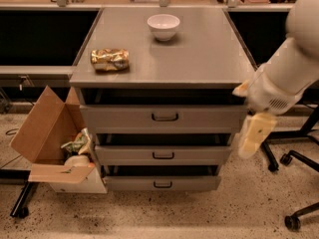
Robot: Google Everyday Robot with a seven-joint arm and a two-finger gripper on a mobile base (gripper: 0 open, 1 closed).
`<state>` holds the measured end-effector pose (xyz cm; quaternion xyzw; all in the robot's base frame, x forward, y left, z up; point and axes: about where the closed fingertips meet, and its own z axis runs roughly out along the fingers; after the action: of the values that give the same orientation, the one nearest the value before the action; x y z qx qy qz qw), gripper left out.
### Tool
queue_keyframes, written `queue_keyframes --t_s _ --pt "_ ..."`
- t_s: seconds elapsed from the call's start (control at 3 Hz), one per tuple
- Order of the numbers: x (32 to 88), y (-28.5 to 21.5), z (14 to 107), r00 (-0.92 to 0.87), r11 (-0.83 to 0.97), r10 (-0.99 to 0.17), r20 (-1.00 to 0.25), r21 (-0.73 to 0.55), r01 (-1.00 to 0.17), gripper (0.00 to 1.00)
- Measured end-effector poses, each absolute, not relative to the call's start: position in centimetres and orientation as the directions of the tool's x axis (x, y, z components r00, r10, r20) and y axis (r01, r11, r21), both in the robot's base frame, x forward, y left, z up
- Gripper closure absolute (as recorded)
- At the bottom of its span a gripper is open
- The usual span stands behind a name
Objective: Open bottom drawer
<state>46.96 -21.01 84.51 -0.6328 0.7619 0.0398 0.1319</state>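
Cream-coloured gripper (256, 133) is hanging at the end of the white arm (294, 66), at about 3 o'clock in the view, just beside the right edge of the grey cabinet (209, 59) at the level of its upper two drawer fronts. It is spread open, and it is holding nothing that shows; whether it is brushing the cabinet's corner cannot be told. From the gripper, the bottom drawer (192, 183) is lying toward 8 o'clock, lowest in the stack, with its small black loop handle (163, 184) well apart from the gripper and a dark gap showing above its slim front. Nearest the camera, speckled floor (164, 218) is running under everything, and black chair casters (291, 220) are standing at 4 o'clock. At 9 o'clock an open cardboard box (37, 128) with crumpled wrappers inside is sitting against the cabinet's left side, next to the two lower drawers. Above the bottom drawer, the middle drawer (199, 155) and the top drawer (209, 117) are stacking upward. Farther back on the cabinet's top, a crumpled gold can is lying at 10 o'clock, and a white bowl (163, 26) is standing at 12 o'clock.
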Motion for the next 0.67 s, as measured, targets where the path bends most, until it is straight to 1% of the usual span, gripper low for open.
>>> queue_keyframes --t_s 0.33,0.67 --pt "47.25 -18.98 74.44 -0.133 0.146 -0.944 -0.302 -0.019 -0.989 0.00" --pt "47.35 -18.89 73.89 -0.130 0.142 -0.943 -0.306 -0.019 -0.990 0.00"
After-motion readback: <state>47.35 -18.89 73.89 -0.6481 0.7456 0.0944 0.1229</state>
